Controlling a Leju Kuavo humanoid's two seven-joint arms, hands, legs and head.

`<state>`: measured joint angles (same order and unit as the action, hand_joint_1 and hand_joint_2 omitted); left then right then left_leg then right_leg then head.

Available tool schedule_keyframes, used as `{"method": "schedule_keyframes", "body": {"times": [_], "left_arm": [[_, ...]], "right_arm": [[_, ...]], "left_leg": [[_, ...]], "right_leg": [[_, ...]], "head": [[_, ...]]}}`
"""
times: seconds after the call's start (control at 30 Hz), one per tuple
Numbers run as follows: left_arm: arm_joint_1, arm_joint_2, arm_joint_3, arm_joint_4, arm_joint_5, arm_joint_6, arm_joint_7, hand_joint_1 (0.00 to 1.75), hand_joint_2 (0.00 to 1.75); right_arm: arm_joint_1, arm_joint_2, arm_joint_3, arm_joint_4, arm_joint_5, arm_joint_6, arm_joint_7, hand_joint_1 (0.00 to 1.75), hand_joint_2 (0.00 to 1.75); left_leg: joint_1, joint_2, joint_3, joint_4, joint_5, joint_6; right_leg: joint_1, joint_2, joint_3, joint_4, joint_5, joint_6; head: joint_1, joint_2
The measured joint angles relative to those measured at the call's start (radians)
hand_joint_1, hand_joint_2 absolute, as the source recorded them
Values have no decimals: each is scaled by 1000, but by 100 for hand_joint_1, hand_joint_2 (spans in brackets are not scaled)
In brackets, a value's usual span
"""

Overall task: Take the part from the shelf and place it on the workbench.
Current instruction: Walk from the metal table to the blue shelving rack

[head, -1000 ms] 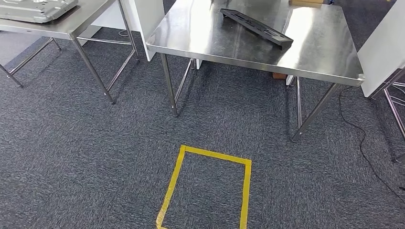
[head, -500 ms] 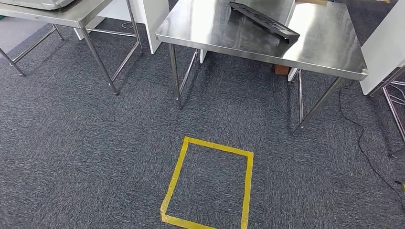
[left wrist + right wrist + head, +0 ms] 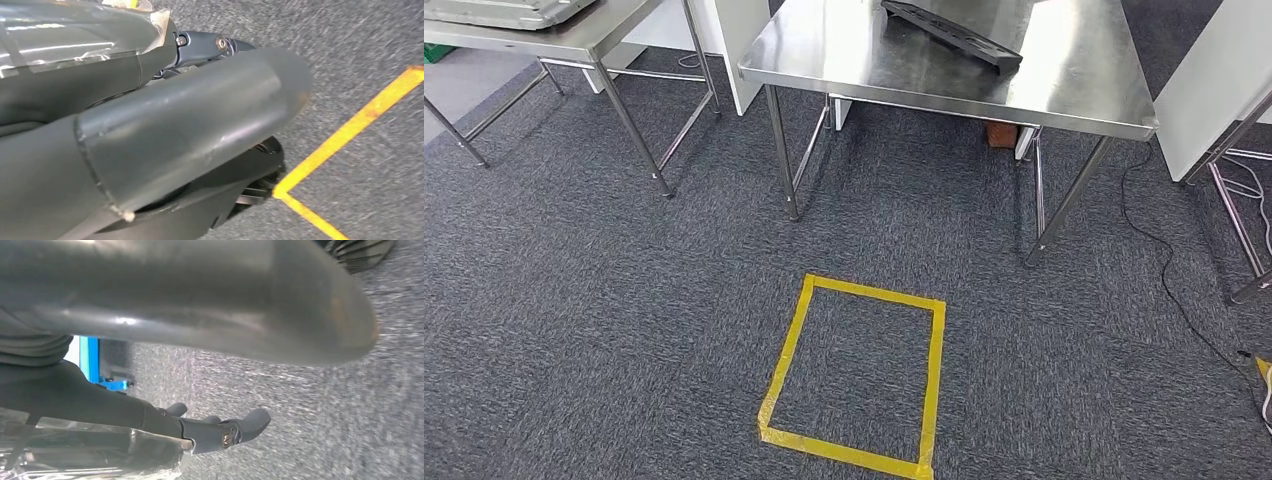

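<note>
Two hands hang at the robot's sides over the carpet: the left hand (image 3: 165, 135) shows as a thick grey thumb with darker fingers (image 3: 210, 45) tucked behind it, the right hand (image 3: 200, 340) likewise with its fingers (image 3: 235, 427) extended over the floor. Neither appears to hold anything, though the left thumb blocks so much of its picture that whether the left fingers are spread or curled cannot be told.

Below the left hand runs a corner of the yellow tape square (image 3: 854, 375) marked on the grey carpet (image 3: 574, 330). Beyond the square stands the steel workbench (image 3: 904, 65), and on it lies a long black part (image 3: 949, 32), flat, near the far side. A second steel table (image 3: 574, 40) to the left carries a grey metal tray (image 3: 504, 10), whose contents cannot be seen.

Judging by the part lying on the workbench, the placing looks done, and the step in hand is probably walking; any next move calls for steady footing near the tape mark and the black cable (image 3: 1169, 290) on the right
</note>
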<state>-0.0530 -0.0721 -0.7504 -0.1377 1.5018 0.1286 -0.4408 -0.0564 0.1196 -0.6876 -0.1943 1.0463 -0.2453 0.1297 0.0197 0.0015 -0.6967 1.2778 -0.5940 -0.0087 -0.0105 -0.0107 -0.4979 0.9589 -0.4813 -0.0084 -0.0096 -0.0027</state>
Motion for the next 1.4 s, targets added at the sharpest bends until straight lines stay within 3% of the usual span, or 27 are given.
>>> {"method": "schedule_keyframes", "body": {"times": [0.03,0.07,0.1,0.17,0.23,0.3,0.33,0.4,0.47,0.5,0.53,0.57,0.63,0.7,0.73,0.77,0.83,0.87,0.97,1.0,1.03,1.07,1.13,1.2,1.23,1.33,1.4], "left_arm": [[0,0,-1,0,-1,0,1,0,0],[0,0,-2,0,-2,0,1,0,0],[-1,0,-2,0,-2,0,1,0,0],[-5,0,-2,-1,-3,0,2,0,0],[-9,1,-2,-2,-4,1,3,0,0],[-9,1,-3,-2,-4,3,4,0,0],[-9,0,-4,-2,-4,3,4,0,0],[-11,0,-6,-2,-4,3,6,0,0],[-12,-1,-7,-3,-4,3,7,0,0],[-12,-1,-7,-3,-4,3,7,0,0],[-12,-1,-7,-4,-4,3,7,0,0],[-12,-1,-7,-4,-4,3,7,0,0],[-12,-1,-7,-4,-4,3,7,0,0],[-12,-2,-7,-5,-4,3,7,0,0],[-13,-1,-7,-5,-5,3,7,0,0],[-13,-1,-8,-6,-5,3,7,0,0],[-12,0,-8,-6,-6,2,8,0,0],[-11,0,-9,-6,-8,3,9,0,0],[-10,0,-13,-6,-11,6,11,0,0],[-10,1,-15,-6,-11,7,12,0,0],[-10,1,-16,-6,-10,9,12,0,0],[-10,1,-17,-6,-9,11,13,0,0],[-11,0,-18,-7,-7,21,16,0,0],[-17,1,-19,-7,-5,31,20,0,0],[-20,1,-19,-8,-4,35,21,0,0],[-22,0,-19,-8,-2,40,21,0,0],[-20,-1,-19,-8,0,41,21,0,0]], "right_arm": [[0,0,-1,0,0,0,-1,0,0],[0,-1,-2,0,-1,0,-1,0,0],[0,-1,-3,0,-1,0,-2,0,0],[0,-2,-5,0,-2,0,-3,0,0],[-1,-2,-8,0,-2,0,-3,0,0],[-1,-2,-10,0,-3,0,-3,0,0],[-1,-2,-11,0,-3,0,-3,0,0],[1,-3,-13,1,-4,0,-3,0,0],[0,-3,-13,1,-4,0,-2,0,0],[0,-3,-14,1,-4,0,-2,0,0],[0,-3,-14,2,-4,0,-3,0,0],[0,-4,-14,2,-4,0,-2,0,0],[0,-6,-14,2,-4,0,-2,0,0],[-2,-7,-14,2,-4,0,-3,0,0],[-2,-7,-14,2,-4,0,-3,0,0],[-2,-7,-15,2,-4,0,-3,0,0],[0,-7,-16,2,-5,0,-3,0,0],[0,-7,-16,2,-5,0,-3,0,0],[0,-8,-16,3,4,2,-7,0,0],[1,-8,-16,3,10,4,-7,0,0],[1,-8,-16,3,16,7,-8,0,0],[1,-7,-16,3,20,9,-7,0,0],[0,-7,-15,3,26,14,-6,0,0],[0,-7,-14,3,29,17,-5,0,0],[-1,-7,-13,3,31,19,-4,0,0],[-6,-7,-12,3,35,23,-2,0,0],[-6,-7,-11,3,36,25,-1,0,0]], "left_leg": [[0,0,11,20,9,0],[0,0,40,2,33,2],[0,0,89,-53,60,4],[-2,-1,193,-199,72,12],[-9,-4,234,-276,56,20],[-13,-3,224,-287,66,36],[-13,-1,214,-290,77,47],[-11,4,186,-297,101,65],[-12,7,156,-296,125,69],[-12,9,139,-296,137,68],[-12,11,125,-295,150,66],[-12,12,110,-294,162,64],[-12,13,87,-291,186,57],[-15,13,72,-289,207,46],[-16,13,69,-289,216,40],[-16,13,67,-290,225,34],[-12,12,60,-286,227,21],[-9,10,52,-267,201,16],[-6,3,8,-103,56,5],[-6,1,-5,-37,33,2],[-5,1,-8,8,34,1],[-5,1,5,21,55,1],[-4,19,87,-71,105,4],[-8,55,186,-217,104,11],[-11,65,212,-264,93,16],[-14,43,206,-295,88,41],[-11,26,193,-301,103,62]], "right_leg": [[2,-1,-13,3,9,2],[2,-1,-26,9,18,4],[2,0,-39,16,25,8],[5,0,-63,31,35,19],[7,-1,-77,40,48,32],[6,-2,-85,42,60,46],[5,0,-94,52,49,49],[3,5,-122,120,-20,45],[0,7,-153,239,-108,42],[-1,8,-157,292,-128,48],[-2,8,-152,323,-126,58],[-3,8,-129,321,-105,70],[-7,8,-31,208,-59,86],[-5,9,77,42,-63,77],[-2,10,103,-9,-74,68],[2,10,109,-29,-78,59],[-1,8,93,-26,-67,37],[-3,6,85,-25,-57,24],[-2,-5,53,-25,-31,-1],[-1,-10,42,-24,-23,-2],[1,-17,32,-22,-16,-2],[1,-24,22,-20,-10,0],[1,-40,9,-10,-3,5],[6,-55,0,3,-1,9],[10,-64,-2,9,1,12],[13,-83,-13,20,4,29],[11,-50,-41,74,-31,32]], "head": [[0,0],[0,0],[0,0],[0,0],[1,0],[1,0],[0,0],[4,0],[8,0],[8,0],[8,0],[9,0],[9,0],[9,0],[8,0],[7,0],[6,0],[5,0],[1,0],[1,0],[1,0],[1,0],[0,0],[0,0],[0,0],[1,0],[5,0]]}}
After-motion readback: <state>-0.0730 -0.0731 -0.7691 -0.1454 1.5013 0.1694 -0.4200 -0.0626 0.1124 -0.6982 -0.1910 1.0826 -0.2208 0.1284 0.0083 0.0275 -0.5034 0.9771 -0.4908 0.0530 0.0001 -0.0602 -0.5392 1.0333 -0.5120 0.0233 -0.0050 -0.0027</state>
